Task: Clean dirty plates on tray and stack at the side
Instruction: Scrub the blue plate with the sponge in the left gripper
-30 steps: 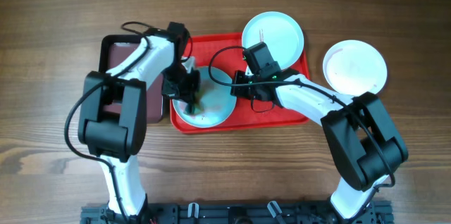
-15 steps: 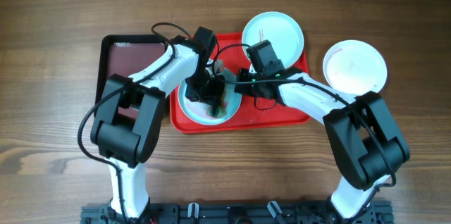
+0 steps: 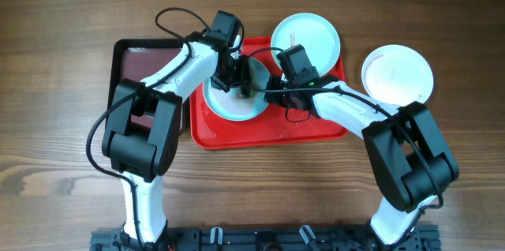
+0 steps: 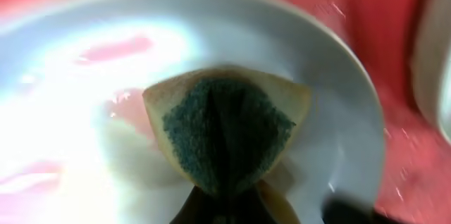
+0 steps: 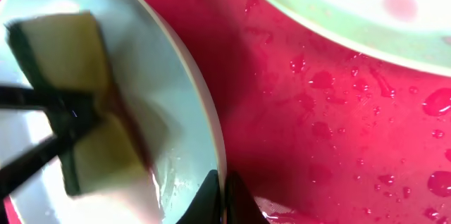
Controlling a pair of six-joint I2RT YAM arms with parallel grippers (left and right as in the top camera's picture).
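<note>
Overhead, the left gripper is clamped tight on a folded yellow-and-green sponge, pressing it onto the pale blue round plate, which lies on the bright red plastic tray. The right gripper pinches the plate's rim, steadying it. Wiping seems underway; next probably comes stacking it aside.

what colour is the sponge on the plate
The sponge is tan-yellow with a dark green scrubbing face, clearest in the left wrist view.
</note>
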